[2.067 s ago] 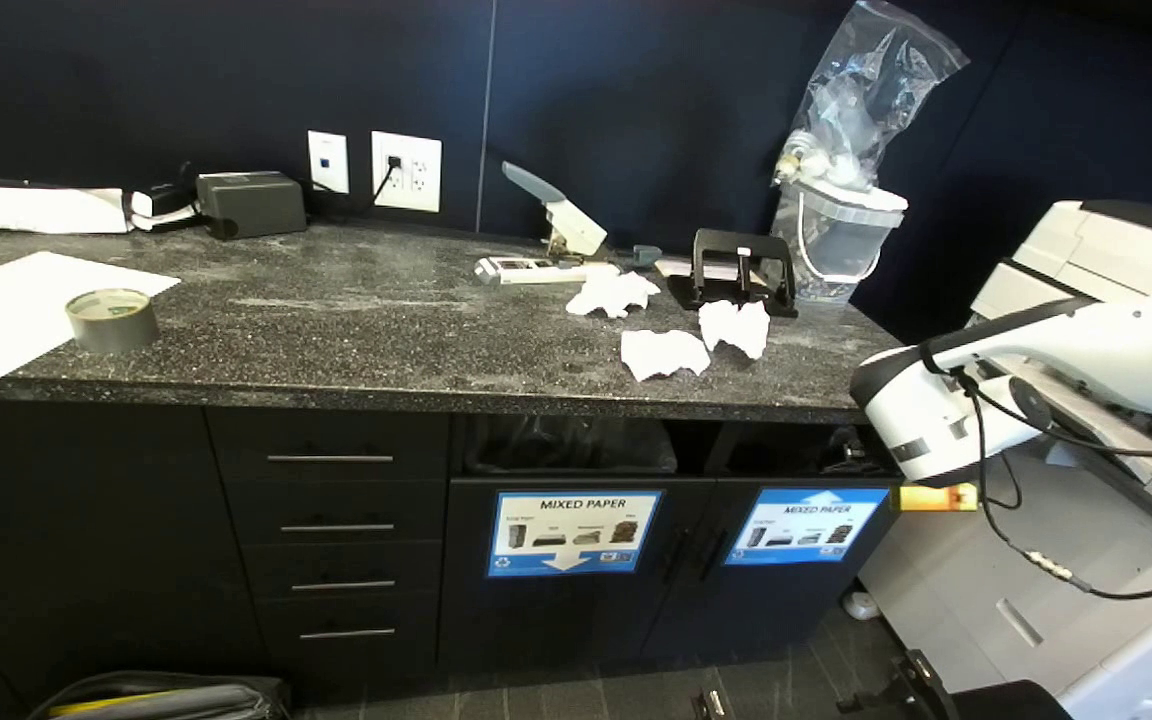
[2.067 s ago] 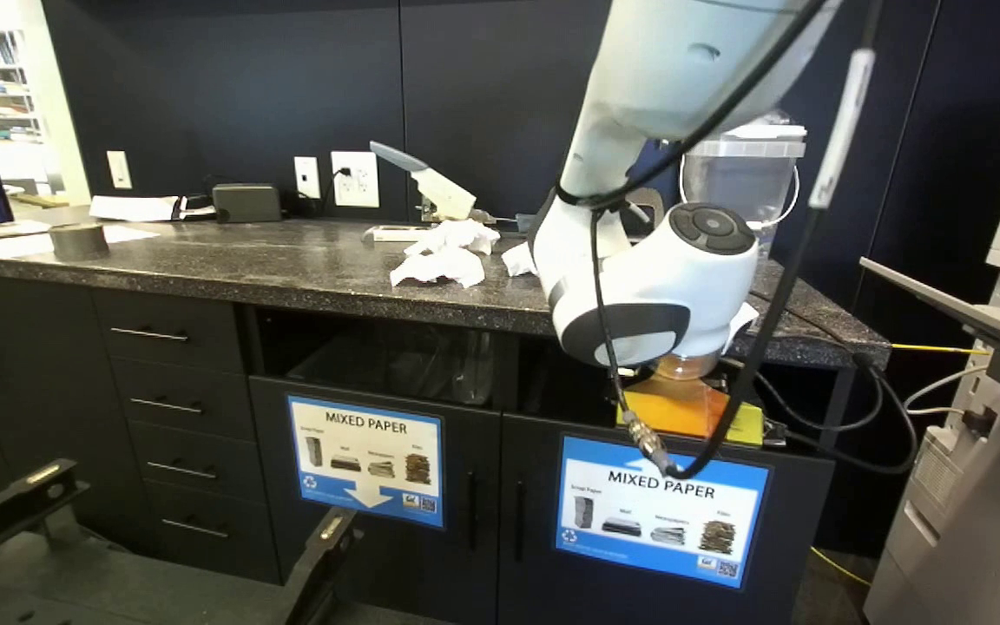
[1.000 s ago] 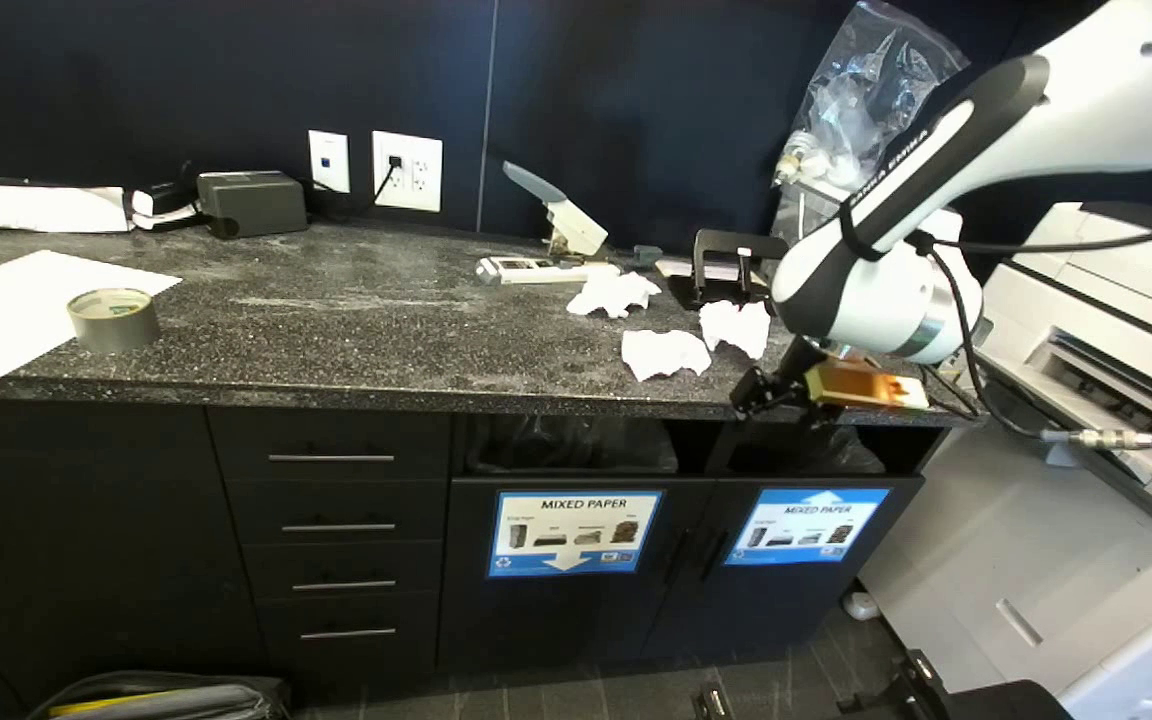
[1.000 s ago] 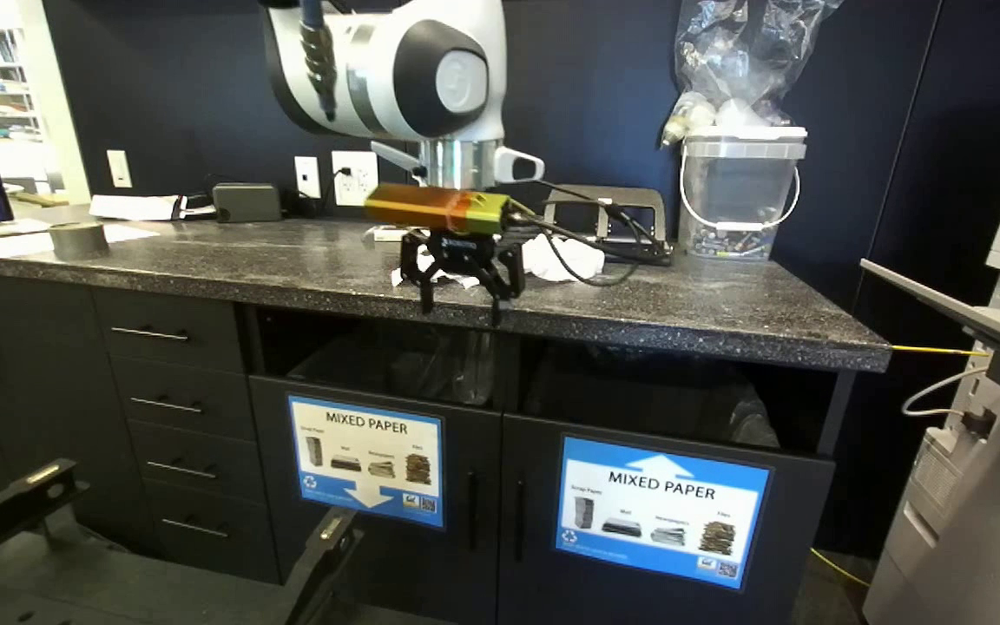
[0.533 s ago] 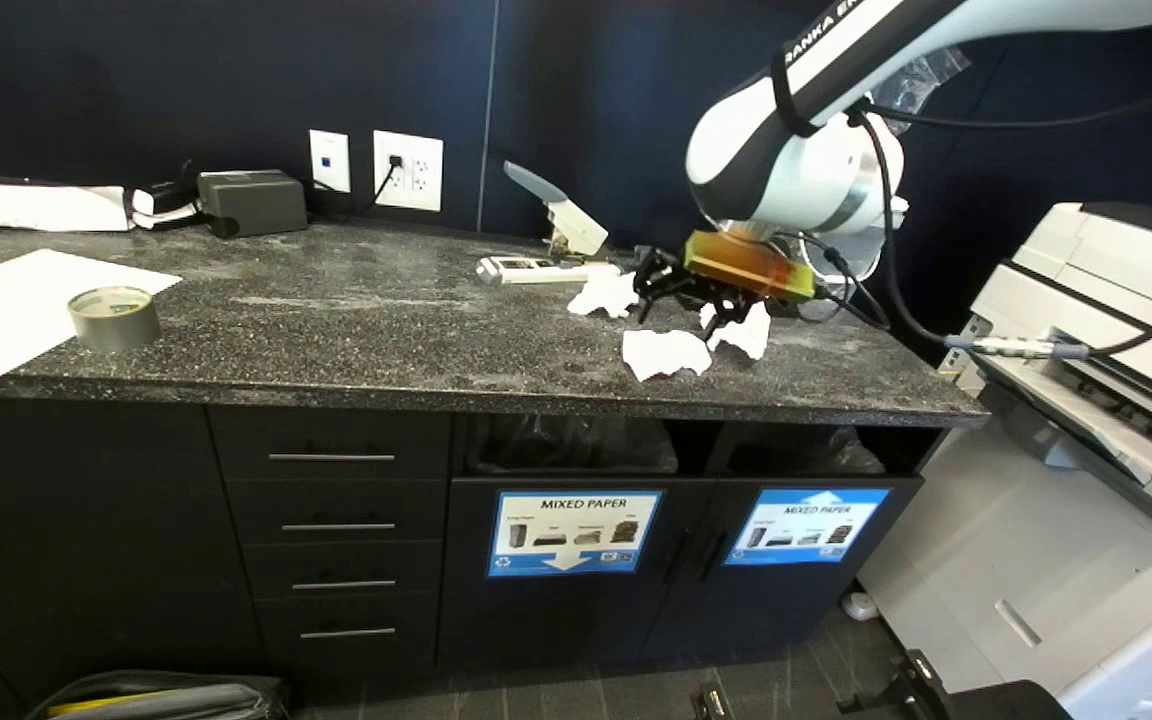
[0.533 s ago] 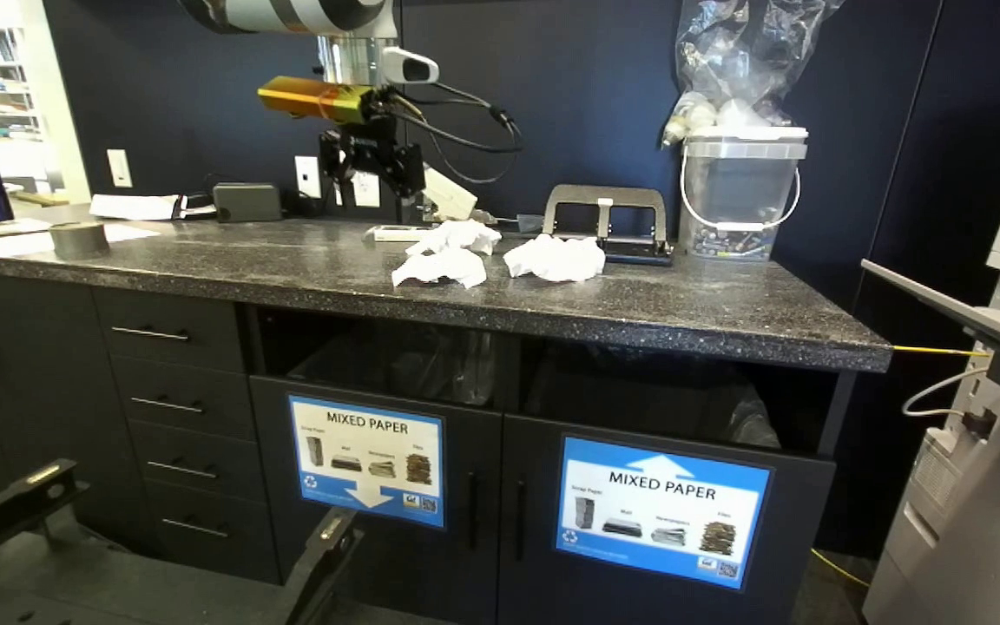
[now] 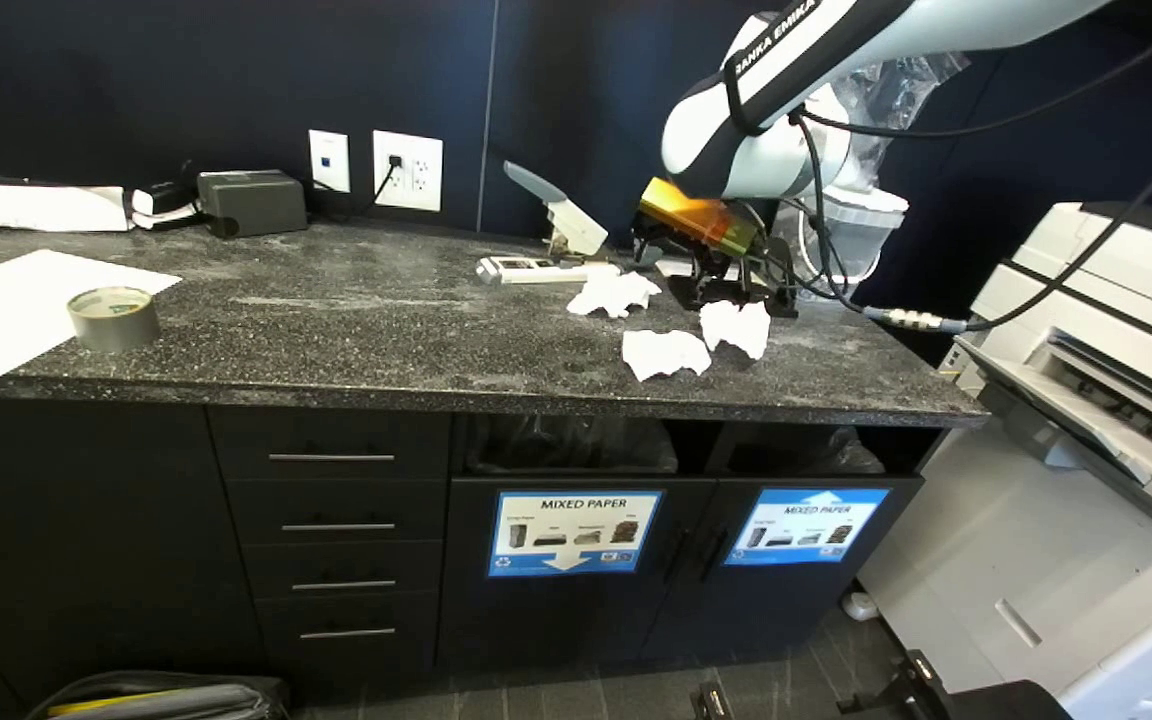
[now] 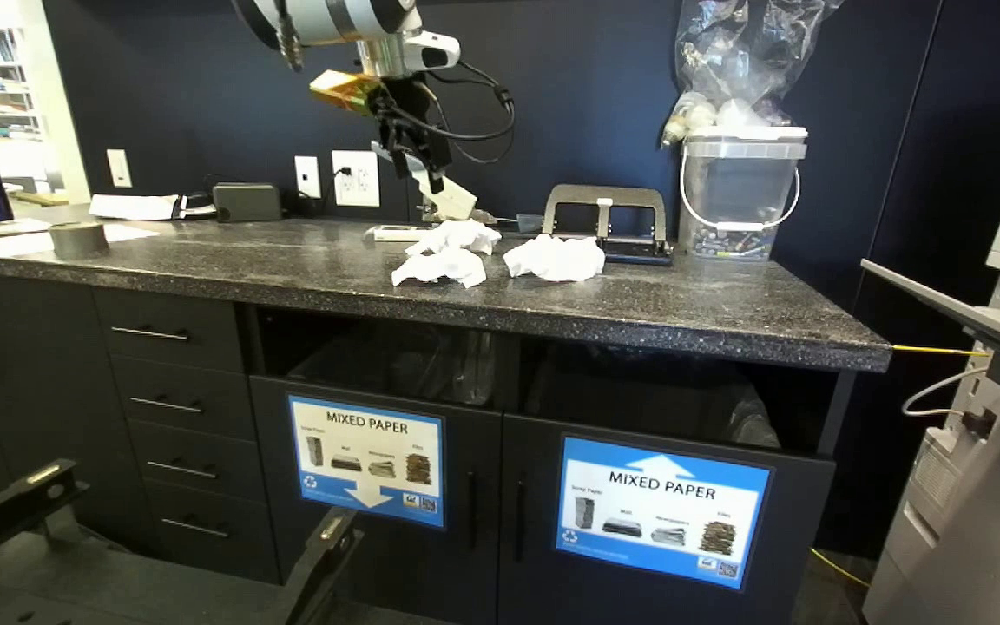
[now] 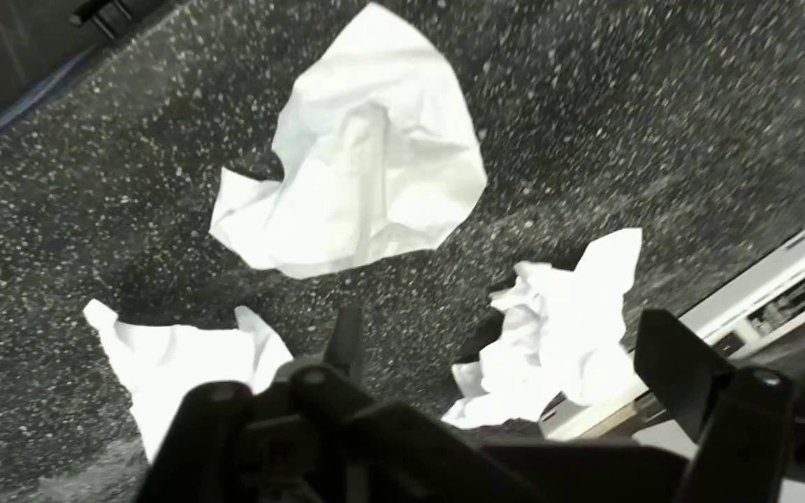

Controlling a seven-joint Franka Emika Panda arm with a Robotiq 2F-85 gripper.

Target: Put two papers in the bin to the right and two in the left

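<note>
At the left end of the countertop [image 7: 366, 350] a white sheet [image 7: 16, 310] lies flat, with a tape roll [image 7: 114, 322] by its slanting edge, perhaps meant as a weight. Further right, under the front edge, comes the pale-signed left bin [image 7: 566, 605], marked for mixed paper, hence its part in my job. Toward the back edge a big stapler [image 7: 576, 228] stands with its arm up, seemingly parked out of the way. The rear wad [image 7: 614, 295] lies just in front of its base; whether they touch I cannot tell. My gripper [image 9: 502, 332] hangs well above the countertop hereabouts, jaws spread and holding nothing, the better, I judge, to straddle a loose wad. Next, nearest the front edge, is the front wad [image 7: 664, 355], then the right wad [image 7: 736, 328] before the hole punch [image 8: 626, 197], all three bunched, I suppose, for short carries to either slot. Below the front edge, toward the right corner, is the blue-signed right bin [image 7: 776, 592]. A bucket [image 8: 747, 149] stands at the back right corner, likely kept aside. Only three papers show, so the fourth is probably binned, though in which I cannot tell
</note>
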